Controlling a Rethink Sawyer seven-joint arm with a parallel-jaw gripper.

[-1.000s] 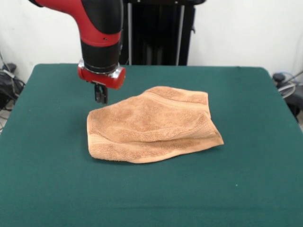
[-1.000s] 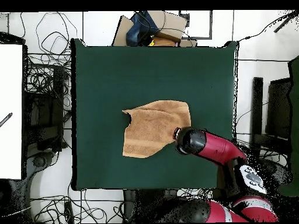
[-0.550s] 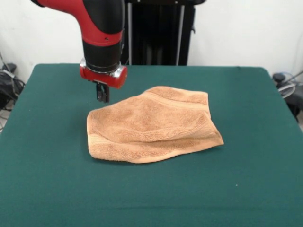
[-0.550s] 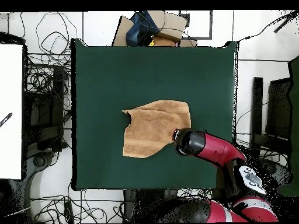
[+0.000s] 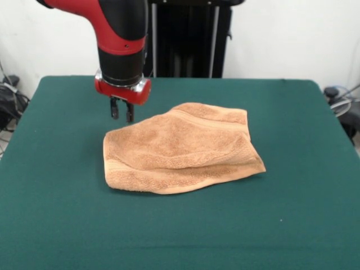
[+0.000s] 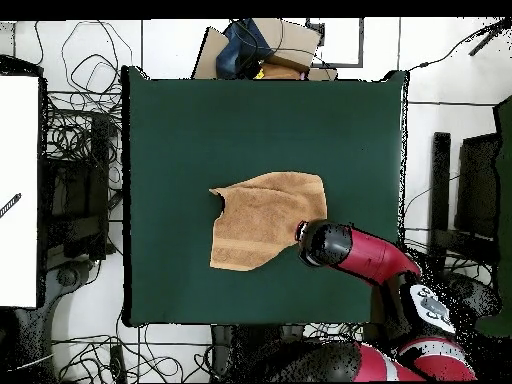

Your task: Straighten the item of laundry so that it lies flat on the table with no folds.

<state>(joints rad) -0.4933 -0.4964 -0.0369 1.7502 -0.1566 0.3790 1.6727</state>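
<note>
Front view: the tool [image 5: 122, 112] hangs with its two fingers parted and empty, just above the far left corner of the towel [image 5: 180, 149], which lies rumpled and doubled over near the middle of the green surface [image 5: 56, 214]. A good move would probably be to lower onto that corner's top layer alone, pinch it, and draw it outward so the fold opens.

Overhead view: the arm's wrist [image 6: 327, 243] covers the tool beside the towel's [image 6: 262, 220] edge. Cables [image 6: 75, 130] and a box [image 6: 270, 45] sit off the surface [image 6: 180, 130]; nothing blocks the way.
</note>
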